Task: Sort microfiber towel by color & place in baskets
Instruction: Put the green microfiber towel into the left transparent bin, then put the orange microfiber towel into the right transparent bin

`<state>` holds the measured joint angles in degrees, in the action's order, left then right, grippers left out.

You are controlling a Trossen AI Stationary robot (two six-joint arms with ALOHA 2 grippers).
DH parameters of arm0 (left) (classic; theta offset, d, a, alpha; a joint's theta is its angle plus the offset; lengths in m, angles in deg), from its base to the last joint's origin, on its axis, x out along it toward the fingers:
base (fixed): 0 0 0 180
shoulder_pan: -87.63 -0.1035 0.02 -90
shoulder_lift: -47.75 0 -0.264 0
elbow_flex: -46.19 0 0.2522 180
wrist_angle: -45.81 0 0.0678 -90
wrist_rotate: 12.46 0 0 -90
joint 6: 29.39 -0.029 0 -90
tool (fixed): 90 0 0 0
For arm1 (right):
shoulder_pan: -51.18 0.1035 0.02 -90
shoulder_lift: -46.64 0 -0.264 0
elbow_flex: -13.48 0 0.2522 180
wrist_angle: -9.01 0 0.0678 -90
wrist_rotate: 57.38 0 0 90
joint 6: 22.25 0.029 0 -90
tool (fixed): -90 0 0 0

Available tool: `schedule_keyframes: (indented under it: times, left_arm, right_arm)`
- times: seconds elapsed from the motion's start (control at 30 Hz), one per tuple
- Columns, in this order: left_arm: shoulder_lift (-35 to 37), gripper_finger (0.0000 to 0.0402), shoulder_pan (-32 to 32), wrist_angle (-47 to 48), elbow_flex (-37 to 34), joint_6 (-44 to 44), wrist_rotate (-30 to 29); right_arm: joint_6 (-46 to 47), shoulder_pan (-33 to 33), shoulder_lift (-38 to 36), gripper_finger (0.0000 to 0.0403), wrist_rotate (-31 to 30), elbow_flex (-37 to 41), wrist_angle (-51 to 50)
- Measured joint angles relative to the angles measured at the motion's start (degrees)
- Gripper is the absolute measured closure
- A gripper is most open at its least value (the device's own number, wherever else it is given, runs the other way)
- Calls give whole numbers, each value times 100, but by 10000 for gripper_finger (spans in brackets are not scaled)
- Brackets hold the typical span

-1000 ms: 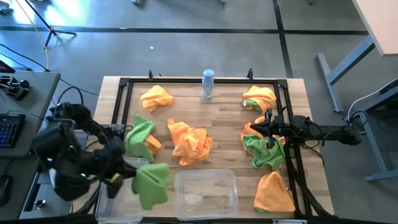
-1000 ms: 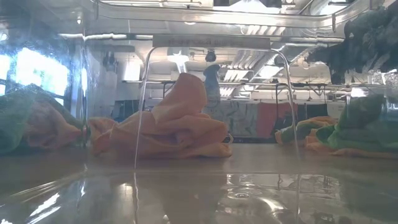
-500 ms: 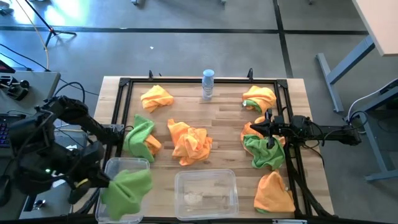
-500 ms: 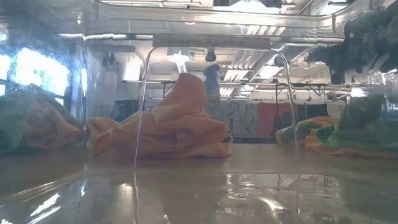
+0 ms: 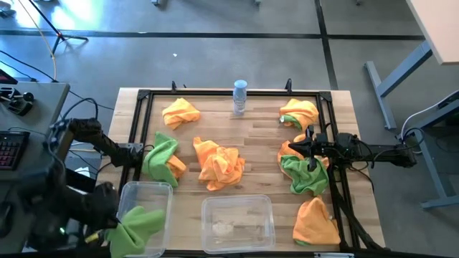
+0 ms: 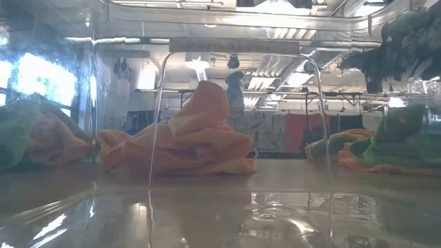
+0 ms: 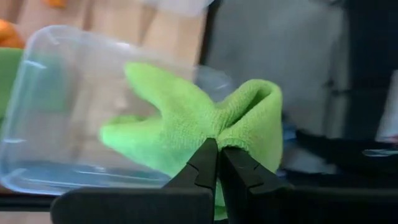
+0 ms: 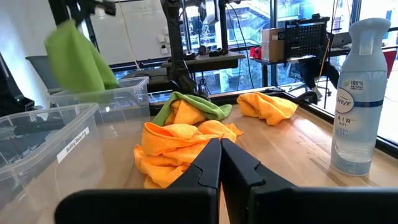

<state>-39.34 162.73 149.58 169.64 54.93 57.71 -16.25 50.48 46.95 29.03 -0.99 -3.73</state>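
1. My left gripper (image 7: 217, 149) has its fingers pinched on a green towel (image 7: 205, 124), which hangs from their tips over the narrower basket (image 5: 143, 215).
2. My right gripper (image 8: 219, 149), fingers pressed together and empty, points at an orange towel (image 8: 177, 149).
3. I see a fuzzy cloth and clear, round-cornered plastic.

High view looked straight down over the whole table (image 5: 237, 154). Low view sat at tabletop level, facing 12 o'clock. Both showed the spray bottle (image 5: 239, 97).
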Motion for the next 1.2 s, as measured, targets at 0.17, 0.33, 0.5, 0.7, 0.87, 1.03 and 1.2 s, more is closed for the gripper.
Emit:
schedule_keyframes:
  times: [0.17, 0.33, 0.5, 0.7, 0.87, 1.03, 1.2]
  left_arm:
    - [0, 401, 90, -4, -1100, -497, 51]
    - [0, 401, 112, -445, -1978, -1120, -45]
    - [-7, 401, 55, -1386, -2524, -2123, -254]
    - [-4, 401, -16, -1632, -2752, -2338, -247]
    - [-4, 392, -136, -1640, -2752, -2377, -84]
    - [-2, 348, -317, -1634, -2752, -2197, 97]
    - [-2, 291, -581, -1612, -2752, -1970, 111]
  right_arm:
    - [0, 0, -1, 402, -1, 0, -1]
    - [0, 1, 1, 402, -1, 0, 1]
    - [0, 1, 0, 402, 1, 0, -2]
    - [1, -1, 1, 402, 2, 0, -1]
    - [0, -1, 0, 402, 2, 0, 1]
    - [0, -1, 1, 402, 2, 0, 1]
    - [0, -1, 1, 402, 2, 0, 1]
